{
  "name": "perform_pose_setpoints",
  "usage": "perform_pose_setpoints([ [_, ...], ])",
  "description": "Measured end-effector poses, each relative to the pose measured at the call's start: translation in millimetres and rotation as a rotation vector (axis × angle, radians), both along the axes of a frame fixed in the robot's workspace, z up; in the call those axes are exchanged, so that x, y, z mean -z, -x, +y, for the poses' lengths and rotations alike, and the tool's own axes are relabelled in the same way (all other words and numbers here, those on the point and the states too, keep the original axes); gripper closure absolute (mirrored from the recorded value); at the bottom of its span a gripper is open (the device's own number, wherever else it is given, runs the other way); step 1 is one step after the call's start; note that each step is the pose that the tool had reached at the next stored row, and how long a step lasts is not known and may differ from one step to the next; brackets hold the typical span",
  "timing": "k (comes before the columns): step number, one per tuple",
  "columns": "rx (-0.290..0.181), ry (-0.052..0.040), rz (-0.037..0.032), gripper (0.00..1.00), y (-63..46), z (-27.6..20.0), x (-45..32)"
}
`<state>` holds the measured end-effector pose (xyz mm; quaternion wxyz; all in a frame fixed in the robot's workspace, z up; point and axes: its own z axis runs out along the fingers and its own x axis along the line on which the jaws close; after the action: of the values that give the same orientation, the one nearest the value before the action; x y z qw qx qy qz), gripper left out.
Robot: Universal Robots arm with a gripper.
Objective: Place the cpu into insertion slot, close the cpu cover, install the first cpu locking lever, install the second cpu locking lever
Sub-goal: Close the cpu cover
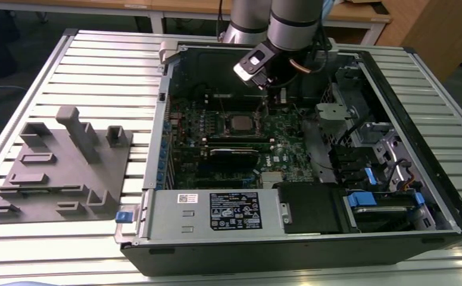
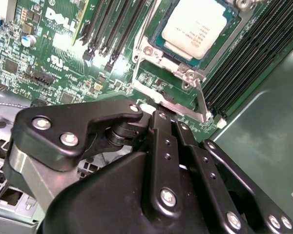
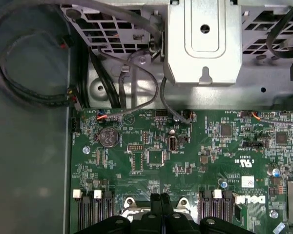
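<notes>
The cpu (image 2: 195,27), a silver-topped square chip, lies flat in the black-rimmed insertion slot (image 2: 160,41) on the green motherboard; in the exterior view the cpu (image 1: 242,123) sits mid-board. The cpu cover (image 2: 155,52), a thin metal frame, lies down around the chip. A bare metal locking lever (image 2: 201,100) stands raised beside the socket corner, its rod running along the socket edge. My gripper (image 2: 158,116) is shut, its black tips right at that rod; I cannot tell if they touch it. The gripper (image 1: 278,100) hangs just behind the socket, and its joined fingers (image 3: 161,199) show over the board.
Long black memory slots (image 2: 112,24) flank the socket on both sides. A metal drive cage (image 3: 205,44) and loose cables (image 3: 34,92) border the board. The grey power-supply box (image 1: 215,210) fills the case front. A grey fixture (image 1: 64,167) lies on the slatted table.
</notes>
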<state>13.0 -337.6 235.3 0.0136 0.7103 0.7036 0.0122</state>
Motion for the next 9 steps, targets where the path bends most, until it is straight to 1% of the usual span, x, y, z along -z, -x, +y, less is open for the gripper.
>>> perform_pose_setpoints([
  [9,0.000,0.0000,0.0000,0.89,9.4,0.0,0.7],
])
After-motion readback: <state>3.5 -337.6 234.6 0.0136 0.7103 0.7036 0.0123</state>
